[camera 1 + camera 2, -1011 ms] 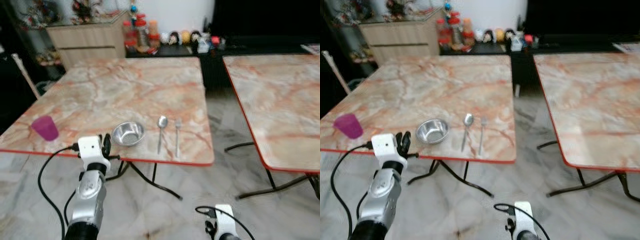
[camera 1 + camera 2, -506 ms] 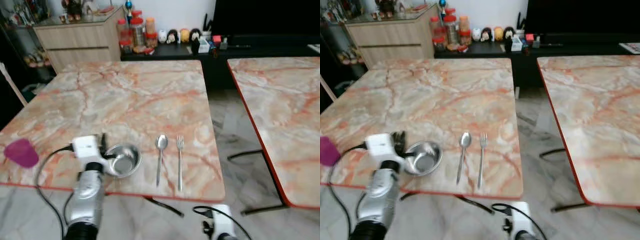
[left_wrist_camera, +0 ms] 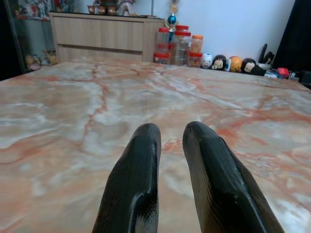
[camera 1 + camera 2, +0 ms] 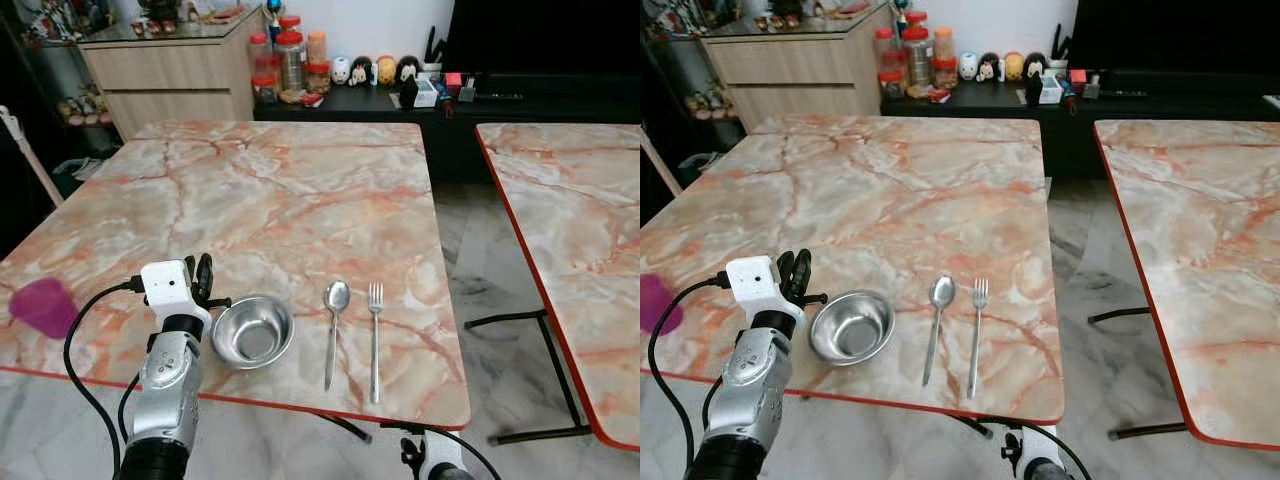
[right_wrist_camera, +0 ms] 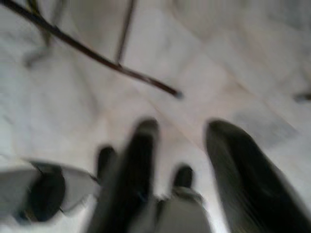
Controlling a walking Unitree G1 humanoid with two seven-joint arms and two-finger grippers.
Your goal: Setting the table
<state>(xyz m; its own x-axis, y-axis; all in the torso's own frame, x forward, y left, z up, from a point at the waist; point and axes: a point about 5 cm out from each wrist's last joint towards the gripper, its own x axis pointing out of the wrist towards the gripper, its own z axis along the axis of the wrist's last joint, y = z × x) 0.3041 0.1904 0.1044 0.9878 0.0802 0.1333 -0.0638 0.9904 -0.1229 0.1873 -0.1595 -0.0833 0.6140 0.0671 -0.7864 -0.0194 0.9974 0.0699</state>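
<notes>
A steel bowl [image 4: 252, 332] sits near the front edge of the marble table [image 4: 280, 200]. A spoon [image 4: 335, 330] and a fork [image 4: 375, 335] lie side by side just right of it. A purple cup [image 4: 42, 305] stands at the table's front left. My left gripper [image 4: 203, 268] hovers low over the table just left of the bowl, apart from its rim. Its fingers [image 3: 146, 145] are slightly open with nothing between them. My right gripper [image 5: 177, 128] hangs over the floor, blurred, with its fingers spread.
A second marble table [image 4: 570, 220] stands to the right across a gap of tiled floor [image 4: 480, 260]. A wooden cabinet [image 4: 170, 70] and a dark shelf with jars and figurines [image 4: 340, 75] stand behind the table. Black table legs [image 5: 97, 53] cross the floor.
The whole view has shifted as the camera moved nearer the table. My left gripper went from the table's front edge to over the tabletop, still just left of the bowl.
</notes>
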